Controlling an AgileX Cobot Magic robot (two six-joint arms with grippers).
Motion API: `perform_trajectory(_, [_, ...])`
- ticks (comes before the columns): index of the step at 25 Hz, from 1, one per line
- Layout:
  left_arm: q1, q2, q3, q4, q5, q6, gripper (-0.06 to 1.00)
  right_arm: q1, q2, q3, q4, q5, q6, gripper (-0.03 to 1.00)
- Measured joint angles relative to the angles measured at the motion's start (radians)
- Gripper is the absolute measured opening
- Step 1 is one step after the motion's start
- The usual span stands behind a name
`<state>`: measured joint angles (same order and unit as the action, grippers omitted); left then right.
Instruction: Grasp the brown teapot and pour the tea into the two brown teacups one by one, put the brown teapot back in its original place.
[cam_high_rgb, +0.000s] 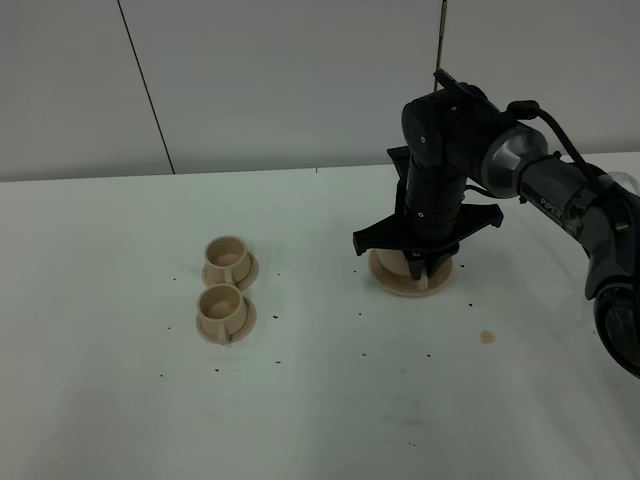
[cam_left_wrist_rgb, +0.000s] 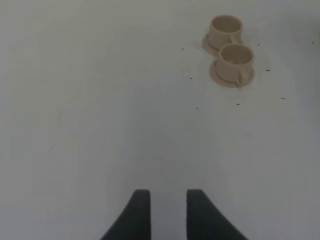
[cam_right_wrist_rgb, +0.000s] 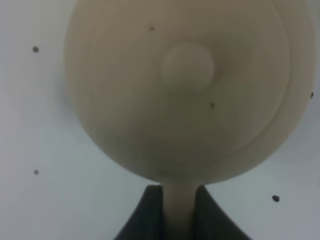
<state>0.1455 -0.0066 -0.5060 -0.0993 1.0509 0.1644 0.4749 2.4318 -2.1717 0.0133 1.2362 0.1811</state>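
right tool (cam_right_wrist_rgb: 179, 195): clamped tight on the loop handle (cam_right_wrist_rgb: 179, 225) of the brown teapot (cam_right_wrist_rgb: 185, 90); pointing straight down at it
brown teapot: right under the right tool, lid knob (cam_right_wrist_rgb: 188, 67) facing up; down on the table (cam_high_rgb: 300, 400), looks like on its saucer (cam_high_rgb: 405, 292), hard to tell tbh
left tool (cam_left_wrist_rgb: 167, 210): fingers parted a bit, nothing between them; hanging over bare table
two brown teacups (cam_high_rgb: 222, 308): each on a small saucer (cam_left_wrist_rgb: 214, 75), one behind the other; well apart from the right tool, out ahead of the left tool
black specks (cam_high_rgb: 365, 352): scattered over the table around both tools
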Motion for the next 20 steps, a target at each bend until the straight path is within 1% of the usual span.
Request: perform_trajectory(20, [0.0,0.0,0.0,0.0,0.0,0.0,0.25,0.0,-0.023,-0.003,-0.027,-0.008,0.0,0.09])
